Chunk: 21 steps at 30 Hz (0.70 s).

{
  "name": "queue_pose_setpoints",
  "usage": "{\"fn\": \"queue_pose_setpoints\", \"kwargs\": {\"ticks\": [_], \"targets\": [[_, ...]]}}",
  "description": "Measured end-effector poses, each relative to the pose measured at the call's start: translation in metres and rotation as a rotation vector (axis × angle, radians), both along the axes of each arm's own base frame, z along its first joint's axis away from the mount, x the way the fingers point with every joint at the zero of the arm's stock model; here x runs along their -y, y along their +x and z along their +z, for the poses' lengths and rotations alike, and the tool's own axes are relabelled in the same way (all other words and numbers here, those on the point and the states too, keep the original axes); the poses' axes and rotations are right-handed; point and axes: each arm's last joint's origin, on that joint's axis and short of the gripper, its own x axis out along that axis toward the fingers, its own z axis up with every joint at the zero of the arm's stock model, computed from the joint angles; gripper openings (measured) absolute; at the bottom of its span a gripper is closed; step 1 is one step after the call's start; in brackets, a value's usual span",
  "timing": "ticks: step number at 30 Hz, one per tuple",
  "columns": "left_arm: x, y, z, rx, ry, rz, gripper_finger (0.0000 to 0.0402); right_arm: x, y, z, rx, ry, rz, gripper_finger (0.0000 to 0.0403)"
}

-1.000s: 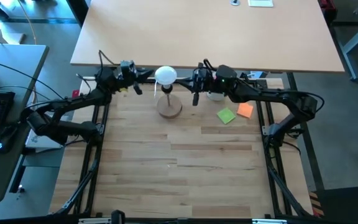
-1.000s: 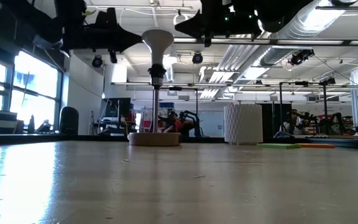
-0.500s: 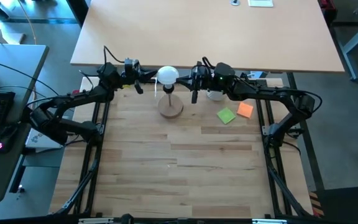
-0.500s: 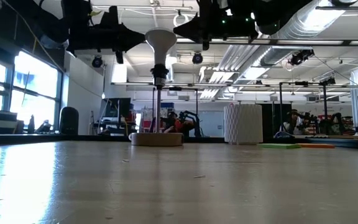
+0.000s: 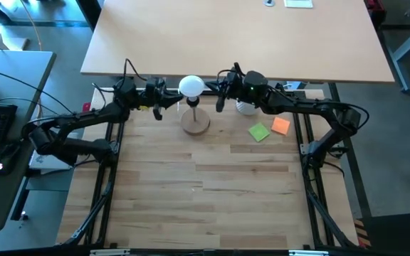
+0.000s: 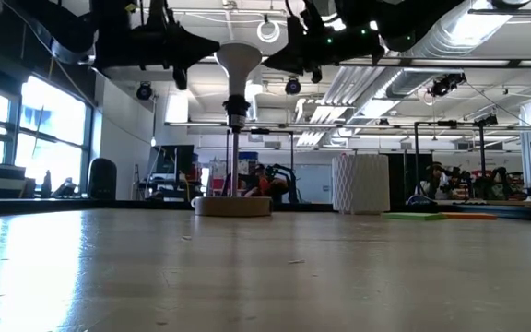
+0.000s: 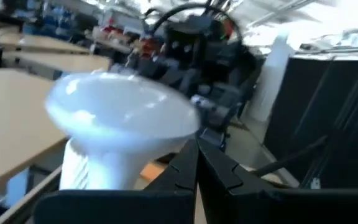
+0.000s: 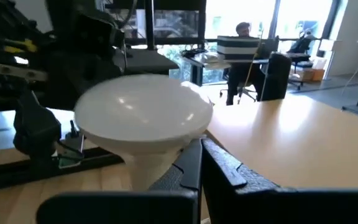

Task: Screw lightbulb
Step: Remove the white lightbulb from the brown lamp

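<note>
At the bench's far edge | lightbulb [image 5: 191, 86] upright in stand's socket | left gripper [image 5: 168, 94], right gripper [image 5: 218, 91] flank it, jaws closed, empty | risk: sideways nudge tips stand [image 5: 195, 122]

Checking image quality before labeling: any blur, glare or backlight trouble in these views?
Left wrist view: lightbulb motion-blurred, background soft. Right wrist view: bulb sharper, bright windows behind. Low view: both arms silhouetted against ceiling lights, tabletop carries a window sheen. High view: evenly lit, left gripper and right gripper clear beside the bulb.
</note>
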Motion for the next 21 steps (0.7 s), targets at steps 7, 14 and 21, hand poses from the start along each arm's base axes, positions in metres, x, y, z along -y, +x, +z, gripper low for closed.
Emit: {"fn": "queue_pose_setpoints", "kwargs": {"ticks": [7, 14, 21], "targets": [[-0.01, -0.024, -0.004, -0.138, -0.035, 0.202, 0.0, -0.009, -0.002, 0.006, -0.014, -0.029, 0.036, 0.0], [-0.02, -0.022, -0.004, -0.113, 0.013, 0.266, 0.0, -0.026, 0.004, 0.008, -0.001, -0.025, 0.181, 0.0], [-0.015, -0.006, -0.005, -0.05, 0.074, 0.133, 0.0, -0.022, 0.004, 0.007, 0.002, -0.027, 0.152, 0.0]]}}
